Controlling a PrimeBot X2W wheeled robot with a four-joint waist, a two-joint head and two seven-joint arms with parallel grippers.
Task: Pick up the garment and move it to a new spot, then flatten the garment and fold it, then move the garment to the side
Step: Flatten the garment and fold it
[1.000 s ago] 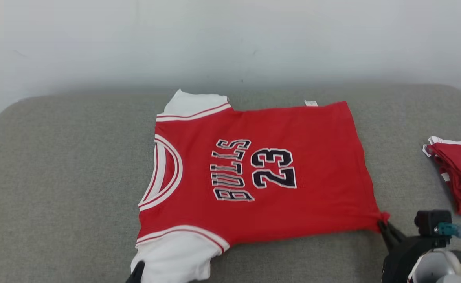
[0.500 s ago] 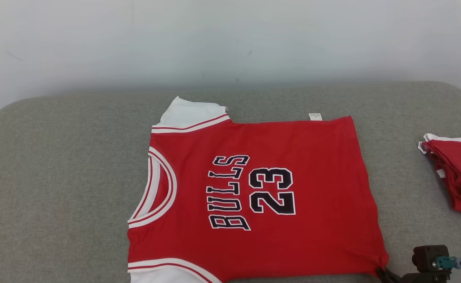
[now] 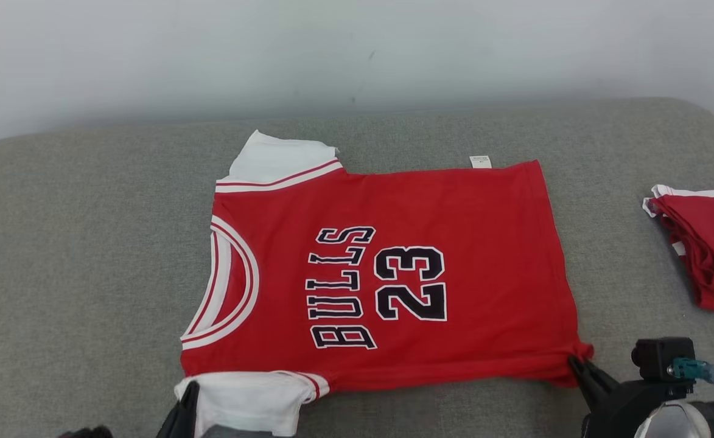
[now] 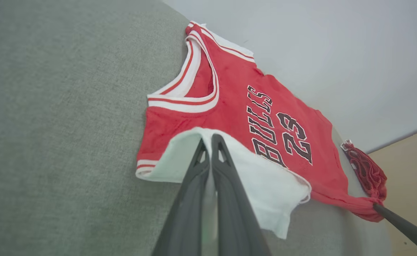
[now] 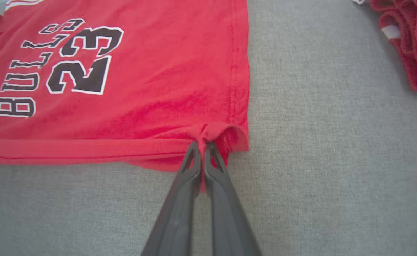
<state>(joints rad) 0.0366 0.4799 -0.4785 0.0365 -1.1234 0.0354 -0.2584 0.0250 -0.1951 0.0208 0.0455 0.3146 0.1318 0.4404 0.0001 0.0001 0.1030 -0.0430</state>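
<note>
The garment (image 3: 484,243) is a red jersey with white sleeves and "BULLS 23" in black, spread on the grey cushion (image 3: 77,243), collar to the left. My left gripper (image 3: 189,395) is shut on the near white sleeve (image 4: 265,177), whose cloth is pinched at the tips of the left gripper (image 4: 210,137). My right gripper (image 3: 573,362) is shut on the near bottom corner of the hem, which bunches around the closed tips of the right gripper (image 5: 203,144). The near edge of the garment (image 5: 158,71) lies folded over in a narrow band.
A pile of folded red garments (image 3: 707,243) lies at the cushion's right edge, also the red pile (image 5: 407,46) in the right wrist view. A pale wall (image 3: 357,55) runs behind the cushion. Bare grey cushion extends left of the jersey.
The head camera has shifted. Both grippers stay shut on the jersey; the near white sleeve now covers part of its striped trim, and the near edge shows a folded band.
</note>
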